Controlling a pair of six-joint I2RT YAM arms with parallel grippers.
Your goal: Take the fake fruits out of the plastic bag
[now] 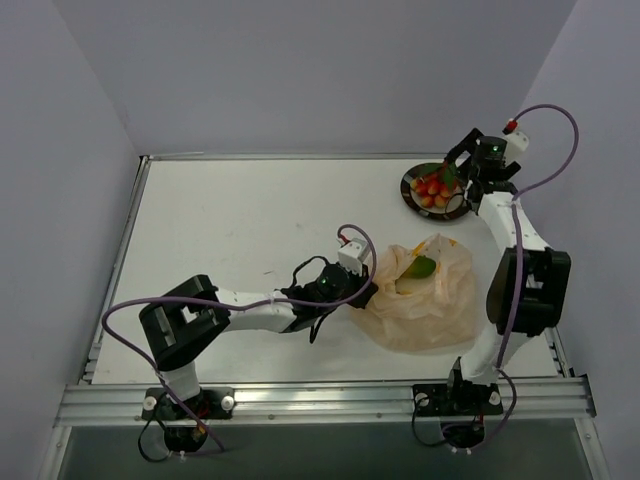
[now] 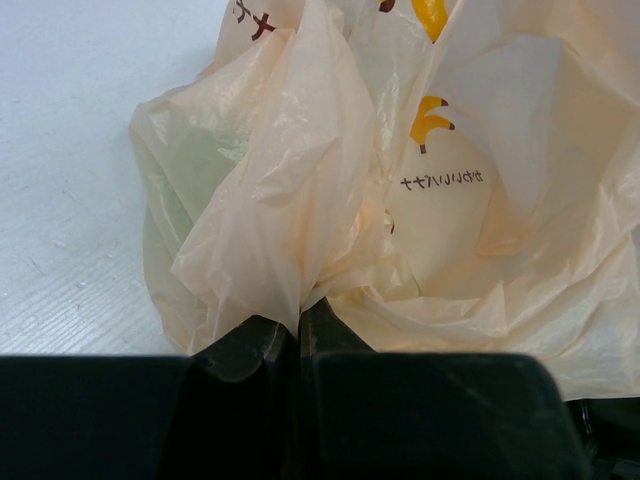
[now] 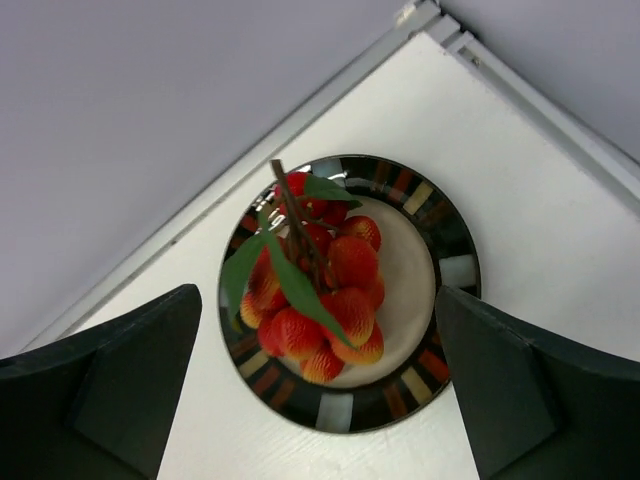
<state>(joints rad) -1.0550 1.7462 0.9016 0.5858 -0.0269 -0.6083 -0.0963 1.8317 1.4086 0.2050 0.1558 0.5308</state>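
Note:
The pale-orange plastic bag (image 1: 425, 300) lies at the table's right middle, with a green-orange mango (image 1: 419, 267) showing in its open mouth. My left gripper (image 1: 362, 290) is shut on the bag's left edge; in the left wrist view the bag (image 2: 300, 230) bunches up between my closed fingertips (image 2: 300, 325). A cluster of red and orange berries (image 1: 433, 187) with green leaves lies on the round dark-rimmed plate (image 1: 412, 196) at the back right. My right gripper (image 1: 470, 172) hovers open and empty above the plate; the berries (image 3: 320, 280) show between its fingers.
The plate's rim (image 3: 340, 410) has coloured tiles. The table's raised back edge (image 1: 300, 156) and right rail run close to the plate. The left wrist view shows bare white table (image 2: 70, 200) left of the bag.

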